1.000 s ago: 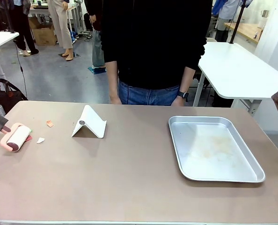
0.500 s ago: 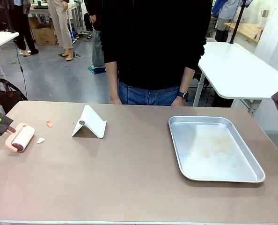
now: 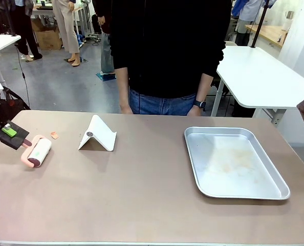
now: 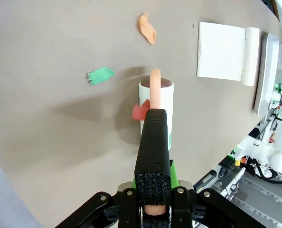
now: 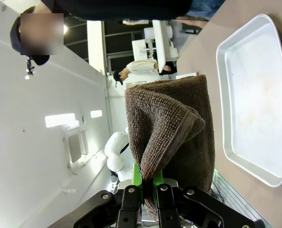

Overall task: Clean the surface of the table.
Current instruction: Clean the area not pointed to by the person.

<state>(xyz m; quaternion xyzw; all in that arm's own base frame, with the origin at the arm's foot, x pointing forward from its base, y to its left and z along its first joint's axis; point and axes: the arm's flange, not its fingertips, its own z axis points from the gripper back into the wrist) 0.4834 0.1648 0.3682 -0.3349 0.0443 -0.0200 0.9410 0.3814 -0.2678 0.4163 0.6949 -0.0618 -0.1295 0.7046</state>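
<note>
**Table**: wide, matte tan-brown top with a pale edge. It fills the lower half of the front view, running from the robot's side to the person at the far side.

**On the table, left end:**
- Lint roller, white roll on a salmon-pink handle. It sits low at the tabletop; contact with the surface cannot be told.
- A red scrap lies against the side of the roll.
- A green scrap lies apart on the bare top.
- An orange scrap lies between the roller and the stand.

**On the table, centre-left:** white folded stand, tent-shaped, upright, well apart from the tray.

**On the table, right half:** shallow silver metal tray, with faint brownish smears on its floor.

**Left gripper**: at the table's left edge, clamped on the roller's pink handle. The wrist view shows the handle running out between the black foam-faced fingers.

**Right gripper**: off the table's right side, closed on a folded brown towel that stands up from its jaws. The tray lies beyond it.

**Person**: dark top, jeans, wristwatch, standing against the far edge. One hand and the other hand hang at the table's rim.

**Beyond:** white-topped table behind right; black bag on the floor behind left.
</note>
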